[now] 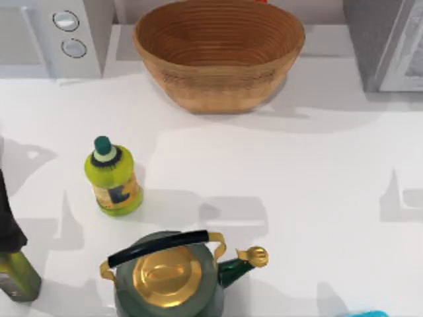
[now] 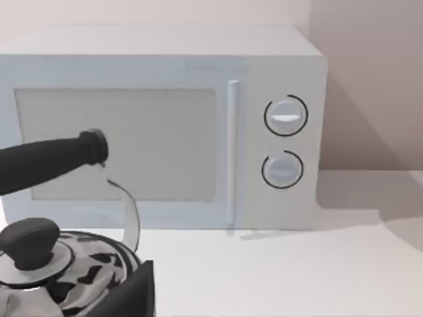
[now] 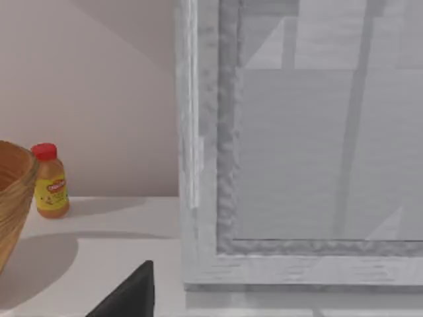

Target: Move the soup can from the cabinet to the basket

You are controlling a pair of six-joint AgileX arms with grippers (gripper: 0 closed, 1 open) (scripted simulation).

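Note:
The soup can is hidden from view. The tan woven basket (image 1: 218, 56) stands at the back middle of the table, and its rim (image 3: 12, 198) also shows in the right wrist view. At the back right is the cabinet (image 1: 386, 43), dark grey on its side with a pale door frame. The right wrist view faces that shut door (image 3: 297, 158) from close by, with a dark part of my right gripper (image 3: 129, 294) low in the picture. A dark part of my left gripper (image 2: 132, 294) faces the microwave.
A white microwave (image 1: 49, 36) with two dials stands at the back left. A yellow-green bottle (image 1: 114, 177), a green kettle with a gold lid (image 1: 168, 277) and an olive bottle (image 1: 16, 274) occupy the front left. A small red-capped yellow bottle (image 3: 49, 181) stands behind the basket.

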